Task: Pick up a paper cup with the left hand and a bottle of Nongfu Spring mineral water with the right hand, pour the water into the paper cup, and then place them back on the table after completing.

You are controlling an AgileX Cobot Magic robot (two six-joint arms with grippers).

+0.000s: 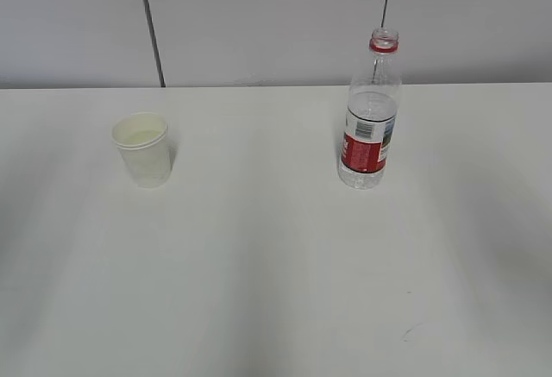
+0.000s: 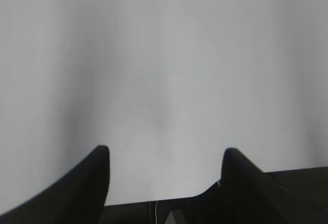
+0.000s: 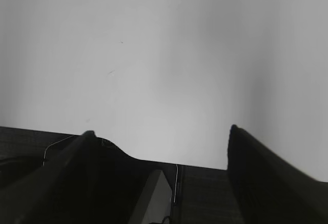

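Two end effectors are seen spread wide and empty: the left end effector [image 2: 166, 155] and right end effector [image 3: 161, 131]. On the white matte worktop [image 1: 276, 291], the white paper cup [image 1: 142, 149] stands upright left, the clear uncapped red-labelled plastic bottle [image 1: 371, 118] right, each well ahead of its own arm.

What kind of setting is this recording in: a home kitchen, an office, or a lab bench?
Most likely a lab or test bench: a bare white table against plain grey wall panels, with only a paper cup and an uncapped water bottle set out. Nothing domestic is in view.
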